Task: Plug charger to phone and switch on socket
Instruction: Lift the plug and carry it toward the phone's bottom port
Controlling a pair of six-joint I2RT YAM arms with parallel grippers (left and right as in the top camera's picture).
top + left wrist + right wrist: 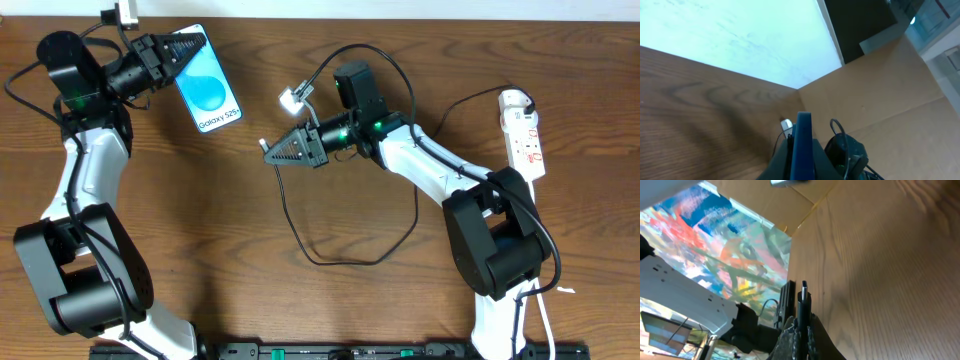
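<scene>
Wooden desk [250, 300], seen from above. Left fingers [185, 46] pinch the phone [210, 95] at eleven o'clock. Right fingers [287, 148], mid-desk, clamp the charger [803, 291] by its plug. The two are not yet joined. The socket [525, 130] at three o'clock looks untouched.

One phone [207, 92], its screen blue and white. One thin black cable [416, 205] — a single long strand looping over the counter [250, 220]. One white power strip [524, 135]; its red-marked switches are too small to count. Two robot arms — the left arm [85, 170] and the right arm [430, 165]. One counter under them all.
</scene>
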